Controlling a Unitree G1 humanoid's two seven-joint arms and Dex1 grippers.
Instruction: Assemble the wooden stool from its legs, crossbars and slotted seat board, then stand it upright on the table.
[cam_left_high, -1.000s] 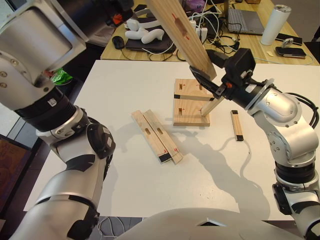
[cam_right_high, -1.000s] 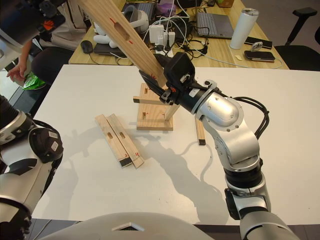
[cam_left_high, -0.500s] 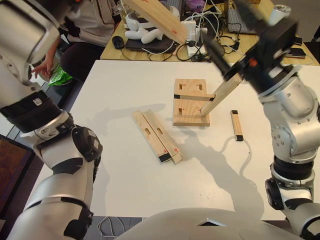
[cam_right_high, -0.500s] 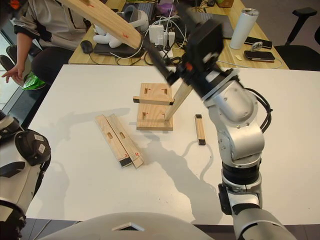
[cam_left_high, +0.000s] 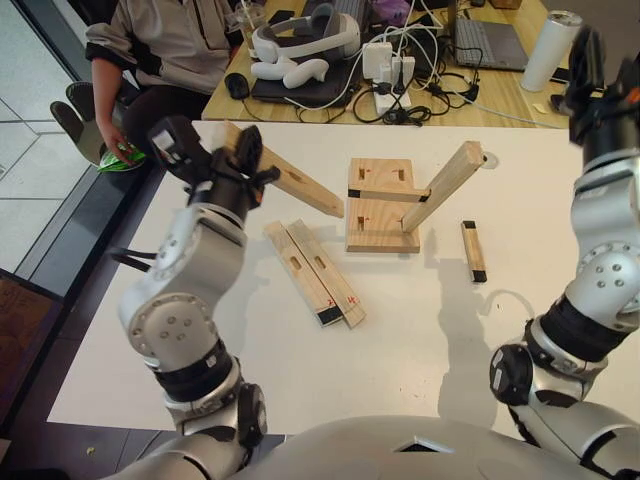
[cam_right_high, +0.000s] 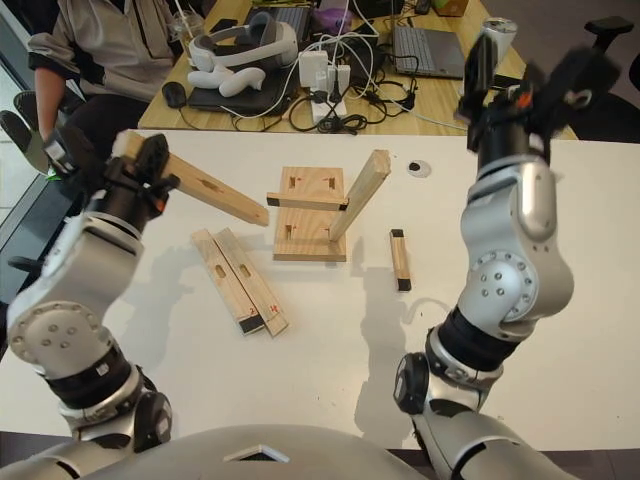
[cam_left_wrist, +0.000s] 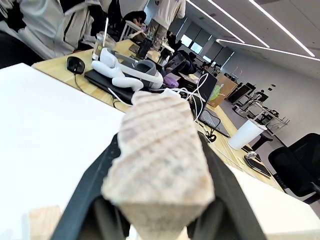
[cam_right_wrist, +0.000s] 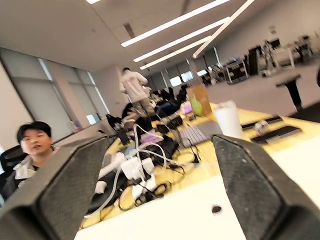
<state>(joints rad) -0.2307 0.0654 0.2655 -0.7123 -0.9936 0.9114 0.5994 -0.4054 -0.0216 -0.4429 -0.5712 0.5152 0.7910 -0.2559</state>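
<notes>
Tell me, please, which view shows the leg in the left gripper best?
The right eye view: the whole leg, slot included, slants out of the left gripper. The left eye view shows the same; the left wrist view catches its end grain between the fingers.

Silver arms (cam_right_high: 510, 270) w/ blk joints (left pincer (cam_left_high: 247, 168) blk too).

pale wood legs (cam_left_high: 315, 272), white table (cam_left_high: 300, 380)
</notes>
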